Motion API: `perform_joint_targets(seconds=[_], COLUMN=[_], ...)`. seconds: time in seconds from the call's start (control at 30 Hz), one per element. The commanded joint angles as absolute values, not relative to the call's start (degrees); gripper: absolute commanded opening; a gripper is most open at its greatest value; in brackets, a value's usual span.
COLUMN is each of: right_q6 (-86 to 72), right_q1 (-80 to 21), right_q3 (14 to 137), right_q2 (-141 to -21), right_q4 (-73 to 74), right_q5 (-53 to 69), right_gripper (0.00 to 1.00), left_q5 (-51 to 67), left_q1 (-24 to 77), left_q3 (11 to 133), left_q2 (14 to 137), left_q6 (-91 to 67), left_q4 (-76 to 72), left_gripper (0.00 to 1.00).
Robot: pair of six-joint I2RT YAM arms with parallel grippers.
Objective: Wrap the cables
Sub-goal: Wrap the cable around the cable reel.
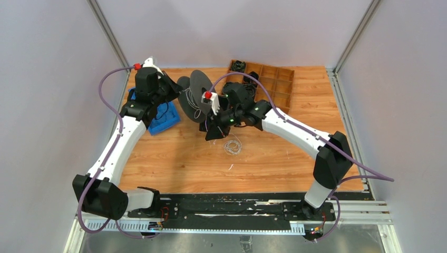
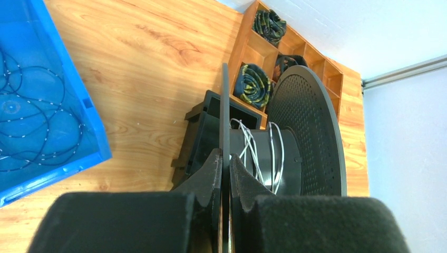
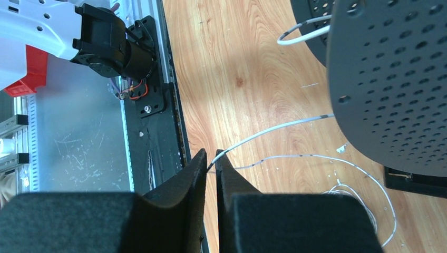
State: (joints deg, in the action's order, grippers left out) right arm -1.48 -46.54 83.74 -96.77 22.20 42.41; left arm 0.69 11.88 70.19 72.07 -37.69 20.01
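1. Left wrist view: the left fingers [image 2: 210,182] are clenched on the thin near flange of the black spool [image 2: 308,121], holding it on edge.
2. Several turns of the white cable [image 2: 272,153] lie around the spool's hub, loosely spaced, and some cross one another.
3. Right wrist view: the right fingers [image 3: 196,176] stand almost closed, with the cable running in between their tips. It looks loose there, and a straight stretch leads from them up towards the spool.
4. The rest lies as a loose tangle [image 1: 232,146] of small loops on the wooden surface [image 1: 274,158], just beside the right fingers and nearer the arm bases than the spool.
5. The cable is very thin, white to silvery, with small dark marks along its length.
6. It is probably very light and limp, yet springy enough to keep its loops, so slack turns could slip off the hub.
7. It may slide through padded tips, and the tangle could snag if pulled hard.
8. The best hold is likely on the straight stretch between tangle and spool, under gentle tension.
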Motion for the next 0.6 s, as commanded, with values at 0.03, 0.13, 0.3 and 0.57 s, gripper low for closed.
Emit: perform_joint_targets(seconds=[0.03, 0.13, 0.3, 0.57], right_q6=[-3.33, -2.57, 1.27, 6.55], right_q1=[-47.96, -47.95, -47.91, -43.18], right_q3=[85.67, 84.83, 77.91, 63.09], right_q2=[-96.65, -96.48, -92.74, -82.54], right_q4=[22.92, 22.93, 18.34, 7.11], right_q5=[40.78, 38.09, 35.57, 36.0], right_gripper=[0.14, 0.17, 0.2, 0.25], left_q5=[2.22, 3.67, 6.2, 11.7], left_q1=[11.94, 11.95, 11.08, 9.72], left_q3=[72.14, 72.26, 72.0, 75.31], left_q2=[69.94, 69.84, 69.61, 68.89], left_q6=[-39.86, -40.72, -42.74, -45.38], left_q4=[16.53, 16.59, 16.6, 18.27], left_gripper=[0.0, 0.0, 0.0, 0.0])
